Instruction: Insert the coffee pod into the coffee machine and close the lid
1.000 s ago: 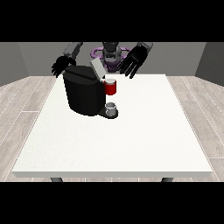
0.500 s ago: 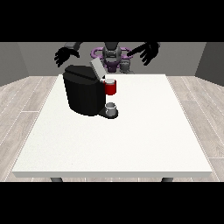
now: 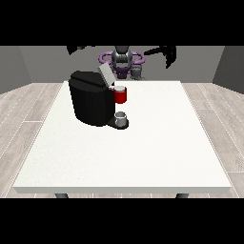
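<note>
Hands (image 3: 167,53) (image 3: 76,48) hover, fingers unreadable, above and behind the black coffee machine (image 3: 93,99), its lid (image 3: 106,74) up, on the tabletop (image 3: 143,147).

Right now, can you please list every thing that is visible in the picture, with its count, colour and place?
table: one, white, fills the view's middle.
coffee machine: one, black with a red part, on the table's far left; grey lid raised.
cup: one, grey, at the machine's base.
robot body: one, grey and purple, behind the table.
hand at the view's right: one, black, raised above the far edge.
hand at the view's left: one, black, raised, partly out of view.
</note>
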`<state>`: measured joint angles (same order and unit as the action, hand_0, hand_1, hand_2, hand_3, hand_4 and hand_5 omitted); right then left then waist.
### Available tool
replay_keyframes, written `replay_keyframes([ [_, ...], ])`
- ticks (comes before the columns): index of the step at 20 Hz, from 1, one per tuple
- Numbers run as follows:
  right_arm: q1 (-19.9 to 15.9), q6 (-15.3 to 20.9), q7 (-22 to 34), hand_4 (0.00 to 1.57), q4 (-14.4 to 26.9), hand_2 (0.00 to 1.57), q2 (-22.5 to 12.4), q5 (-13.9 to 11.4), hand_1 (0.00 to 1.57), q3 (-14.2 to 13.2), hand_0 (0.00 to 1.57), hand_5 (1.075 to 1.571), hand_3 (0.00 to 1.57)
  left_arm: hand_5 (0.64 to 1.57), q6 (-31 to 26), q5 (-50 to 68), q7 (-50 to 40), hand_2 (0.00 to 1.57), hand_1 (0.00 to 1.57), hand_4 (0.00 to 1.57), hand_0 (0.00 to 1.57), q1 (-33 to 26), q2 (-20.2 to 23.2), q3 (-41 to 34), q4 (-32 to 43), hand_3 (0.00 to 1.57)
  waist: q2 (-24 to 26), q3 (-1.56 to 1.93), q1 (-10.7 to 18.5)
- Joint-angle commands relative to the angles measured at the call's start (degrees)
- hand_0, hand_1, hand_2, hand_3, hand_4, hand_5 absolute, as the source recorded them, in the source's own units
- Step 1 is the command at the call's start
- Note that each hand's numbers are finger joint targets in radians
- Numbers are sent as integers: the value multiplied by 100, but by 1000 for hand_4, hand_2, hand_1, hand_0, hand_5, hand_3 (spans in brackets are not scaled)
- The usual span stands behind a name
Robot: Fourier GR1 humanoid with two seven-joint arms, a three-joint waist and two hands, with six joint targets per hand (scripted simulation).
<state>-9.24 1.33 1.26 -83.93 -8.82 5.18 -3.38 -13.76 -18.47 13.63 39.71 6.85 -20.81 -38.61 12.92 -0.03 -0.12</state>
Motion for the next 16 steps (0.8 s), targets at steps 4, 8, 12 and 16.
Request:
replay_keyframes([
  [4,-413,-144,163,0,4,0,-139,-101,0,72,0,1571,0,1571,-430,552,-150,0,0,0,0,-343,-233,-41,-480,0,-90,3,601],
  [8,-545,-383,319,239,101,0,-458,-102,0,-52,0,1571,0,1571,-472,662,30,0,0,135,0,-1017,-544,150,-809,0,-31,3,839],
  [12,-680,-229,81,0,245,0,-98,-308,0,170,0,1571,0,1571,-343,842,-122,0,0,0,0,-1315,-677,361,-1492,0,-247,4,882],
  [16,-1030,-188,213,0,447,0,30,-264,0,121,0,1571,0,1571,-482,1195,-462,0,0,222,0,-1460,-591,496,-2000,0,-437,4,935],
])
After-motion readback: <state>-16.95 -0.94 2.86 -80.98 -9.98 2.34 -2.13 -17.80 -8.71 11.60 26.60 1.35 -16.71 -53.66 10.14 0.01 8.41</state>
